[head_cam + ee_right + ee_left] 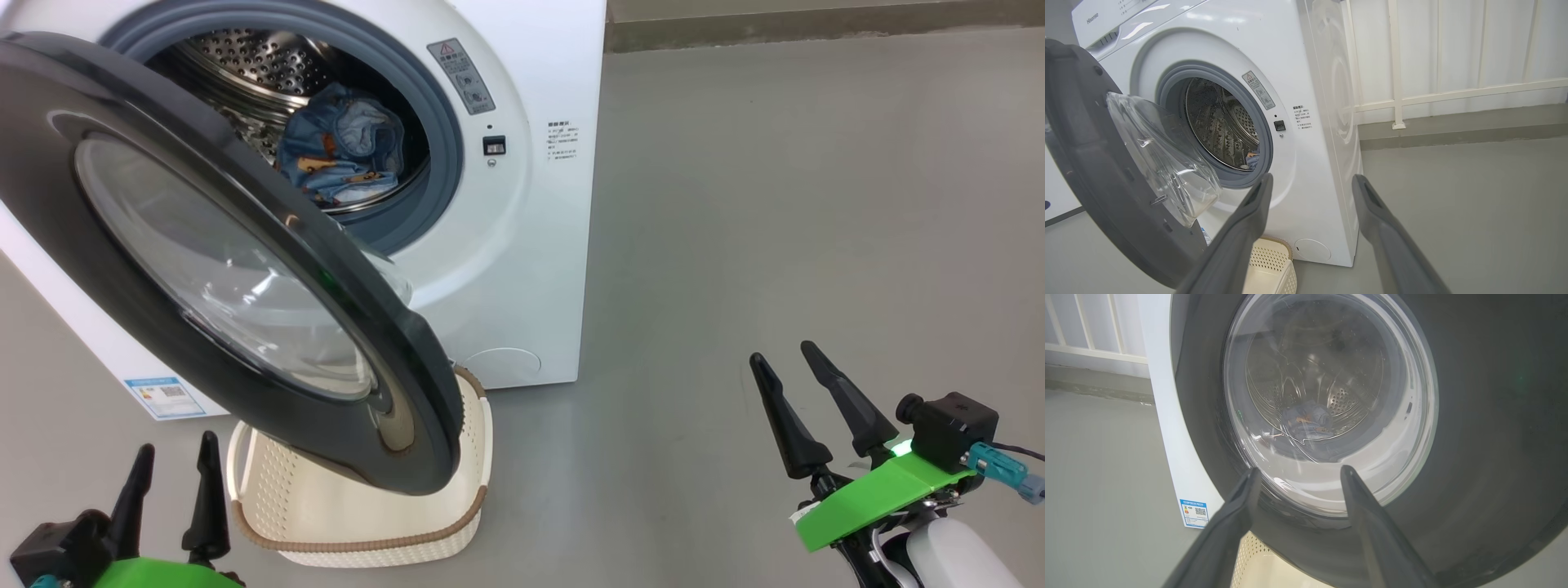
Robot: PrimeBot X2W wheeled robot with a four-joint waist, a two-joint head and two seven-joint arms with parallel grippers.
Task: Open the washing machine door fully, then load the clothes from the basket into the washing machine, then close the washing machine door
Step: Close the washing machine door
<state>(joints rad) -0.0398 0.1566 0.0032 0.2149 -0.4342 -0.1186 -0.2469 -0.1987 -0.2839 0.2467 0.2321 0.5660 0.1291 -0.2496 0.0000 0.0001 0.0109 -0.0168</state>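
Grey floor, upper left: the clothes lie inside the washing machine; the basket looks bare.
Ajar, the washing machine door hangs just above the left pincer, the nearer one; it and the right pincer stand apart, empty.

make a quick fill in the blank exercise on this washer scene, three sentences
1. The clothes lie in the steel ____ of the washing machine.
2. The washing machine door stands ____, not shut.
3. The basket sits on the ____, beneath the door.
Missing words: drum, open, floor.
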